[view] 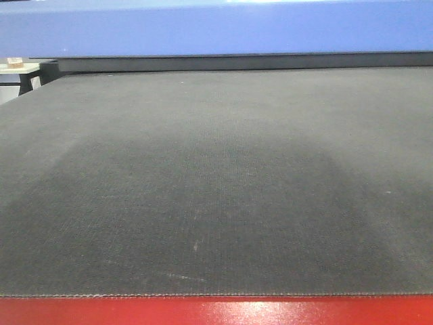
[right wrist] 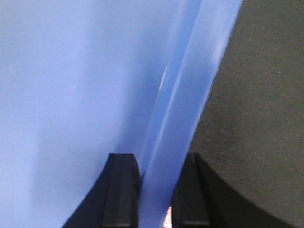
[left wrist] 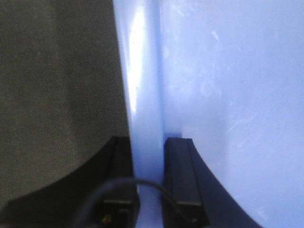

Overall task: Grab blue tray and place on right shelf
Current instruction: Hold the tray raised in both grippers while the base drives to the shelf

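The blue tray [left wrist: 228,71] fills the right of the left wrist view, glossy and light blue. Its left rim runs between the black fingers [left wrist: 178,166] of my left gripper [left wrist: 148,142], which is shut on it. In the right wrist view the blue tray [right wrist: 71,71] fills the left side. My right gripper [right wrist: 159,159] is shut on its right rim, one finger [right wrist: 121,190] inside the tray and one outside. The right shelf is out of view. Neither gripper shows in the front view.
A dark mat [view: 216,176] covers the table with the red front frame [view: 216,311]; it also lies below the tray [left wrist: 57,71] [right wrist: 256,118]. A blue band [view: 216,27] spans the top of the front view. A small stand [view: 20,68] sits far left.
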